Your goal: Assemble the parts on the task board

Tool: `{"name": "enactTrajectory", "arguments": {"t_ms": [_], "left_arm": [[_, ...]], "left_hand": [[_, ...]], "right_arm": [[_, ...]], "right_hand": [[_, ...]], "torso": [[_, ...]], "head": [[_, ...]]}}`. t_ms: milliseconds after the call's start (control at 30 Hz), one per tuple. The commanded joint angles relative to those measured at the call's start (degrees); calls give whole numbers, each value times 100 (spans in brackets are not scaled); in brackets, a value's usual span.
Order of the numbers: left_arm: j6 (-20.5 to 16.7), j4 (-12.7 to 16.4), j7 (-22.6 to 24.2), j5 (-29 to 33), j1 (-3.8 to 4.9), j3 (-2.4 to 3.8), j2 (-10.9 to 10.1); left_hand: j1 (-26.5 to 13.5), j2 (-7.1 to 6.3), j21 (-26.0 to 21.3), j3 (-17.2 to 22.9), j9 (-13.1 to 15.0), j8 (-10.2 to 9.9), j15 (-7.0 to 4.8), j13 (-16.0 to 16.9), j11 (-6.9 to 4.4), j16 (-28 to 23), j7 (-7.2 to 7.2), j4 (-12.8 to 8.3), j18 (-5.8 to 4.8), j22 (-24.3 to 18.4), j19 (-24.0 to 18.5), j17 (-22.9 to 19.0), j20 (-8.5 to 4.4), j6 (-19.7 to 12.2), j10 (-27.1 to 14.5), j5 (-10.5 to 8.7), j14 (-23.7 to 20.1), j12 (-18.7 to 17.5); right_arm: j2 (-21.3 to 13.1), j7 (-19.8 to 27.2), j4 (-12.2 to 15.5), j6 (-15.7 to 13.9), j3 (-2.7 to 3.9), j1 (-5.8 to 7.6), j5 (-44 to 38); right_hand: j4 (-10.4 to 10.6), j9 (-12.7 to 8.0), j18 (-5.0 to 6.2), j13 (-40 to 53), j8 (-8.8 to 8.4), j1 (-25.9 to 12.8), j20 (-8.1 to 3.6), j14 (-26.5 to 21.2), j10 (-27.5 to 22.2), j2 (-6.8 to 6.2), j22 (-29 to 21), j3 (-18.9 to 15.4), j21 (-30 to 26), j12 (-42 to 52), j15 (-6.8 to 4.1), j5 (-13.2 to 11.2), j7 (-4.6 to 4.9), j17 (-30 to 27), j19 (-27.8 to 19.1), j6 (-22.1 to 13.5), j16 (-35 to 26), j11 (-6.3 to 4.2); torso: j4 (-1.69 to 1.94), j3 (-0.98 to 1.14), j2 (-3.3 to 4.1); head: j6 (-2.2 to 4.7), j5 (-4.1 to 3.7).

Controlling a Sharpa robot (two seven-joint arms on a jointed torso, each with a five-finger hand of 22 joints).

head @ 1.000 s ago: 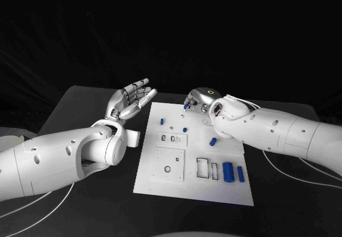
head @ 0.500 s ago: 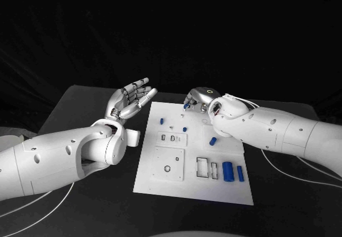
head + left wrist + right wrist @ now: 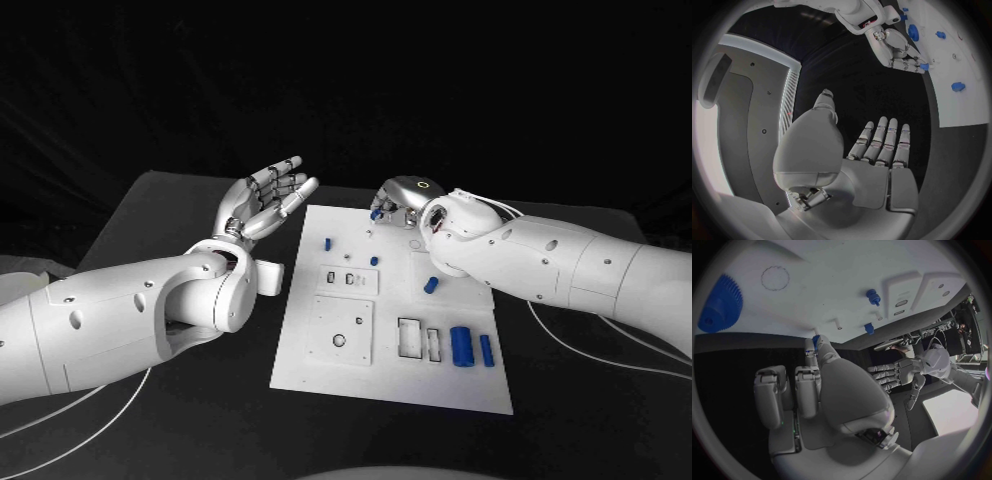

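At the task board's (image 3: 387,330) far edge, right hand (image 3: 404,205) still pinching a small blue part (image 3: 376,213), unmoved; left hand (image 3: 268,200) spread, idle; insertion pending.

No readable text anywhere. Task board (image 3: 392,375) shows outlines only, no letters or nos. Nothing legible on the arms either.

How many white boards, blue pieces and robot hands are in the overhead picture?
White board: 1
Blue pieces lying on it: 5
Blue piece pinched in the right robot hand: 1
Robot hands, left and right: 2
Total: 9
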Motion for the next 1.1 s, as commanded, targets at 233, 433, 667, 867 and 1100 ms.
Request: {"name": "enactTrajectory", "arguments": {"t_ms": [233, 433, 667, 867, 1100], "left_arm": [[20, 15, 124, -44, 11, 5, 8], [22, 12, 119, -44, 12, 5, 7], [23, -1, 110, -44, 12, 2, 13], [22, -16, 110, -44, 12, -15, 15], [21, -45, 111, -44, 12, -38, 16]], "left_hand": [[-9, 65, -22, 27, 7, 38, -9, -1, -7, 5, 674, 1, 102, -8, -47, 8, 8, 55, 43, -34, -17, -10], [-3, 93, -19, 46, 7, 40, -8, -2, -7, 8, 675, 0, 103, -9, -50, 8, 10, 60, 46, -40, -13, -9], [-3, 93, -19, 46, 7, 40, -8, -2, -7, 8, 675, 0, 103, -9, -50, 8, 10, 60, 46, -40, -13, -9], [-3, 93, -19, 46, 7, 40, -8, -2, -7, 8, 675, 0, 103, -9, -50, 8, 10, 60, 46, -40, -13, -9], [-3, 93, -19, 46, 7, 40, -8, -2, -7, 8, 675, 0, 103, -9, -50, 8, 10, 60, 46, -40, -13, -9]], "right_arm": [[0, -8, 6, 130, 1, -1, -38], [3, -72, 15, 187, 1, -1, -31], [-1, -200, 19, 278, 1, -1, 136], [-17, -201, 12, 273, 1, -1, 424], [-66, -105, 41, 54, 1, -7, 602]], "right_hand": [[33, 49, -39, 5, -35, -37, 20, 597, -78, 14, 1505, 55, 26, -37, 1, 38, -96, 1510, 600, 55, 35, -18], [131, -33, -39, 0, -149, -107, 57, 597, -436, -114, 1505, 52, 26, -45, 98, 32, -97, 1510, 600, -265, 35, 63], [236, -131, -11, 12, -196, -396, 270, 577, -1586, -496, 1404, -158, -19, -35, 307, 19, -209, 1423, 519, -2508, 12, 343], [234, -95, 3, 22, -153, -467, 305, 575, -1755, -501, 1354, -175, -42, -22, 322, 16, -136, 1415, 480, -2466, 10, 379], [206, 1, 10, 45, -1, -486, 278, 578, -1602, -482, 1332, -166, -53, 48, 255, 17, 100, 1427, 463, -1802, 13, 300]], "torso": [[3, -6, -1], [-4, -5, -4], [-2, -4, -2], [0, -6, -3], [-4, -6, -1]], "head": [[-17, 6], [-14, 7], [-3, 8], [-5, 7], [-6, 7]]}}
